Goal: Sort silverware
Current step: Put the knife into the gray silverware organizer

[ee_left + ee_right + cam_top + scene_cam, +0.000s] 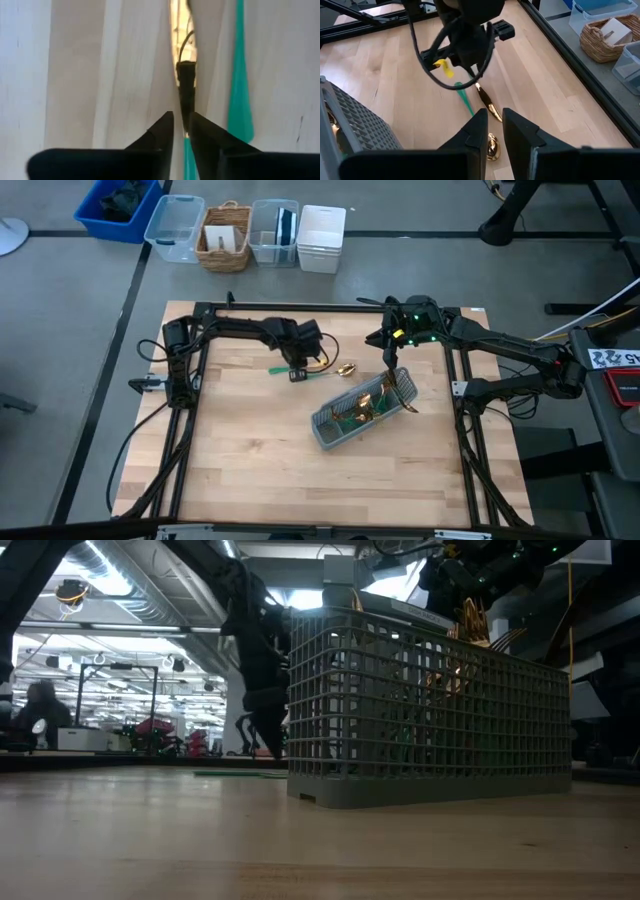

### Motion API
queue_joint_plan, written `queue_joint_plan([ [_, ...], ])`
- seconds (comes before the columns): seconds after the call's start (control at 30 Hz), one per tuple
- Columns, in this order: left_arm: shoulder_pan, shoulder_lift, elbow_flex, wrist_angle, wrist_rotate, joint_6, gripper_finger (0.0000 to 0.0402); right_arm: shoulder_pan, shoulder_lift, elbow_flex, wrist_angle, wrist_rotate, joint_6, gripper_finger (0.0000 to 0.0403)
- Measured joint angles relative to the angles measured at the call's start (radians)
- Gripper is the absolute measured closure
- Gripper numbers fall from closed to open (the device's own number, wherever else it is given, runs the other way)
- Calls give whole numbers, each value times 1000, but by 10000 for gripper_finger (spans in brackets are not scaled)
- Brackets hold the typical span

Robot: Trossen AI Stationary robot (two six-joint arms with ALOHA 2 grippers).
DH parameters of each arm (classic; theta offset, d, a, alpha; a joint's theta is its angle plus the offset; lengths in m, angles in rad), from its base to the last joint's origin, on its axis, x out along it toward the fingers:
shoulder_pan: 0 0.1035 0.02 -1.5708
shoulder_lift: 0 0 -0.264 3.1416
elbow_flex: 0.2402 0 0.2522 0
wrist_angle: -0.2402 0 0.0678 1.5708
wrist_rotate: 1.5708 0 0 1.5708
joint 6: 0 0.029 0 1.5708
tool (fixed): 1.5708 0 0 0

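The left gripper (300,368) hangs low over the worktop (250,470) near its far edge, and its body hides most of the silverware under it. From above, only a teal handle (276,368) sticks out on one side and a gold spoon head (346,368) on the other. In its own wrist view the fingers (160,132) stand a narrow slit apart. A sliver of teal shows in the slit and a second teal handle (240,80) lies just beside them, but I cannot tell whether they are pinching anything. The gold piece beyond them runs off the picture's edge.

The right gripper (390,365) hovers above the far end of the grey caddy (328,430). Its fingers (475,130) are slightly parted with nothing between them. Past them lie two loose gold heads (489,109) and a teal handle (466,100) on the wood, below the left arm's wrist.

The caddy sits at an angle near the middle of the worktop, holding several pieces with gold heads (368,402) and teal handles. Which compartment each stands in is not clear. From table height, the slotted wall (430,720) veils the handles, and fork tines (470,620) rise above the rim.

On the floor beyond the worktop is a row of containers:
- A blue bin (118,208) holds dark items
- A clear bin (173,225)
- A wicker basket (225,238) holds a pale box
- A clear tub (274,232)
- A white tub (321,238)
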Motion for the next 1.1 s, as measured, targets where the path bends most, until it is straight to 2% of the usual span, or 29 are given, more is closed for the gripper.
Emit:
queue_joint_plan([
  [0.13,-9,0,0,7,1,14,319,0,0,0,0,0,0,340],
  [0.27,-8,0,-22,14,1,-8,308,0,0,0,0,0,0,340],
  [0.67,2,-1,-110,143,0,-27,320,0,0,0,0,0,0,340],
  [1.1,4,-7,-142,131,8,-13,321,0,0,0,0,0,0,340],
])
